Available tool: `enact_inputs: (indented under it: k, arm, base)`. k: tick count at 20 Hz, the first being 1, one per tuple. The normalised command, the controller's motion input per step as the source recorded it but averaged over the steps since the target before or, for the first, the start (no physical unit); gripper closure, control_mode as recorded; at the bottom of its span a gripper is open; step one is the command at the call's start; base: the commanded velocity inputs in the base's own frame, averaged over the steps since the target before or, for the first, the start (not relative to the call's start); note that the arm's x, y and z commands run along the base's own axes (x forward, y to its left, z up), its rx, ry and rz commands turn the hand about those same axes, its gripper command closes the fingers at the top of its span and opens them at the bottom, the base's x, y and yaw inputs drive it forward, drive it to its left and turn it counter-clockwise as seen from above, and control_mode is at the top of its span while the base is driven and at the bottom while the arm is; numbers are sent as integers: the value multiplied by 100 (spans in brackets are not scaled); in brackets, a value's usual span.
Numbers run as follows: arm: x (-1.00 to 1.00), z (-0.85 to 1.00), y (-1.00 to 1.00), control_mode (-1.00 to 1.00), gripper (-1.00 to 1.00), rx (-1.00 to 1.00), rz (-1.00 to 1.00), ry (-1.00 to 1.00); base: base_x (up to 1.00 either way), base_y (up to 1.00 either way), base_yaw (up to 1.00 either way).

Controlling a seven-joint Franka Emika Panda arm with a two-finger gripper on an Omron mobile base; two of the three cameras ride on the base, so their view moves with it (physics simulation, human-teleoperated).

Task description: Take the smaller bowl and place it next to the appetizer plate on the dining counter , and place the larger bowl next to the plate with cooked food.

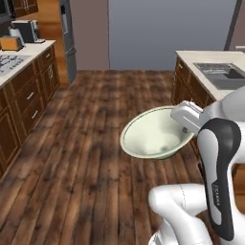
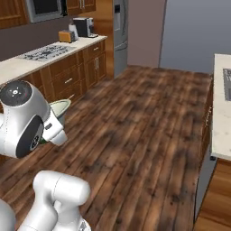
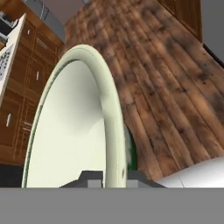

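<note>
Left base view: the larger bowl point(image 1: 153, 134), pale cream-green, sits at frame centre, tilted so its hollow faces the camera, held off the wood floor point(image 1: 86, 158) by the white hand at its right rim; the arm point(image 1: 217, 177) rises from the lower right. The dining tabletop point(image 1: 201, 64) with its grey sink point(image 1: 220, 74) lies in the upper right, well apart from the bowl. A second tabletop point(image 1: 26, 52) with a stove point(image 1: 9, 62) and a toaster point(image 1: 10, 43) runs along the upper left. Right base view: the bowl point(image 2: 61, 106) shows as a pale rim at left centre, mostly hidden behind the arm point(image 2: 25, 119); the dining tabletop point(image 2: 221, 103) runs down the right edge. Hand view: the bowl point(image 3: 74, 131) stands on edge across the left and centre of the frame, its rim passing between the fingers point(image 3: 92, 180) at the bottom, one on each side of the wall, pinching it; the gripper point(image 3: 113, 179) is thus closed on the bowl's rim. Dark wood floor point(image 3: 175, 87) occupies the right half.
</note>
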Motion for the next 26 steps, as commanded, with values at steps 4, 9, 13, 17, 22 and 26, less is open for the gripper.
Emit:
enact_inputs:
  k: [4,9,13,17,22,26]
  arm:
    - [0,0,0,100,100,0,0,0]
    - [0,0,0,100,100,0,0,0]
    - [0,0,0,100,100,0,0,0]
    - [0,0,0,100,100,0,0,0]
    - [0,0,0,100,100,0,0,0]
    - [0,0,0,100,100,0,0,0]
  base:
    - [0,-100,-7]
    - [0,-100,0]
    - [0,-100,0]
    - [0,-100,0]
    - [0,-100,-4]
    - [0,-100,-17]
